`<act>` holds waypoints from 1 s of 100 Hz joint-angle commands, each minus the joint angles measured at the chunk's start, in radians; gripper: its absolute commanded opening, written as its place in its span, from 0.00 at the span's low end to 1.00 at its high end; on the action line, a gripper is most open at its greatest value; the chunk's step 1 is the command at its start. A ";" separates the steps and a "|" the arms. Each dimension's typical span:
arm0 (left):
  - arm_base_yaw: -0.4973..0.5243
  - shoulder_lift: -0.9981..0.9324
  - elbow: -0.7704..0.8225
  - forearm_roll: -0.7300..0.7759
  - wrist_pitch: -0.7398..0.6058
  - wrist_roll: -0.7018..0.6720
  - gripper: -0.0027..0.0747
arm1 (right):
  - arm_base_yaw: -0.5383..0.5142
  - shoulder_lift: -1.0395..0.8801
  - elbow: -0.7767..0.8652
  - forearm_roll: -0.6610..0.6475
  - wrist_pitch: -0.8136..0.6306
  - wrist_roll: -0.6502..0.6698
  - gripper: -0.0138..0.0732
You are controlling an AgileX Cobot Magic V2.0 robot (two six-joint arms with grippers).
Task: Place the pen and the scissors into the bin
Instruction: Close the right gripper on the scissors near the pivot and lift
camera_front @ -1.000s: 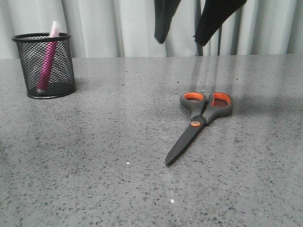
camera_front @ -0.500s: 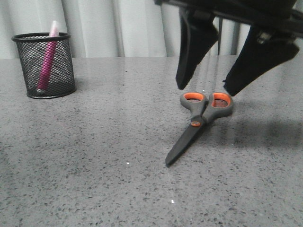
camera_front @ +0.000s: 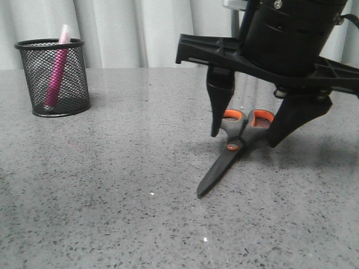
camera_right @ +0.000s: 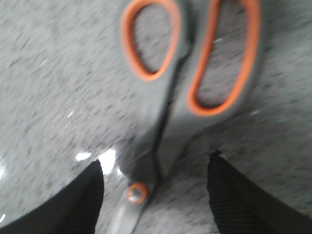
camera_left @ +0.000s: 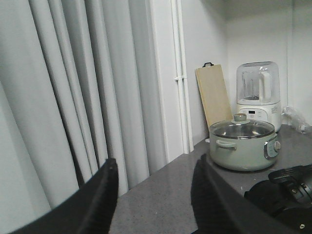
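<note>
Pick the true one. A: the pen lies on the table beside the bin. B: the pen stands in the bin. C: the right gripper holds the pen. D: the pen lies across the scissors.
B: the pen leans upright inside the bin, its pale end above the rim.

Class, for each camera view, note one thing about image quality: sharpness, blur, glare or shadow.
Front view: sharp, with a soft shadow under the grey, orange-looped scissors and open right gripper. Right wrist view: blurred scissors, white glare patches on the speckled grey table. Left wrist view: clear, evenly lit.
</note>
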State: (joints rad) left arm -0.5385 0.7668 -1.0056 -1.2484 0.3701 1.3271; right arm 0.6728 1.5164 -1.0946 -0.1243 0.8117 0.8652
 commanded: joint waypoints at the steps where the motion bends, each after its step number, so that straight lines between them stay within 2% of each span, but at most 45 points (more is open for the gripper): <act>1: -0.009 -0.013 -0.025 -0.034 -0.033 0.003 0.44 | -0.002 -0.031 -0.023 -0.087 -0.014 0.066 0.63; 13: -0.009 -0.023 -0.025 -0.034 -0.033 0.003 0.44 | -0.002 -0.018 -0.023 -0.109 -0.018 0.101 0.63; 49: -0.009 -0.025 -0.025 -0.034 -0.033 0.003 0.44 | 0.000 0.021 -0.061 -0.060 -0.021 0.103 0.63; 68: -0.009 -0.025 -0.025 -0.034 -0.033 0.003 0.44 | 0.000 0.044 -0.061 -0.052 0.050 0.107 0.63; 78: -0.009 -0.025 -0.025 -0.034 -0.033 0.003 0.44 | 0.000 0.067 -0.061 -0.037 0.063 0.107 0.53; 92: -0.009 -0.025 -0.025 -0.034 -0.033 0.003 0.44 | 0.000 0.085 -0.063 -0.019 0.052 0.107 0.33; 99: -0.009 -0.025 -0.025 -0.032 -0.033 0.003 0.44 | 0.000 0.086 -0.063 -0.019 0.050 0.107 0.22; 100: -0.009 -0.025 -0.025 -0.032 -0.033 0.003 0.44 | 0.000 0.086 -0.063 -0.019 0.050 0.107 0.18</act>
State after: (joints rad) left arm -0.5385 0.7450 -1.0056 -1.2501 0.3662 1.3271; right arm 0.6728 1.6051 -1.1495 -0.1677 0.8773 0.9709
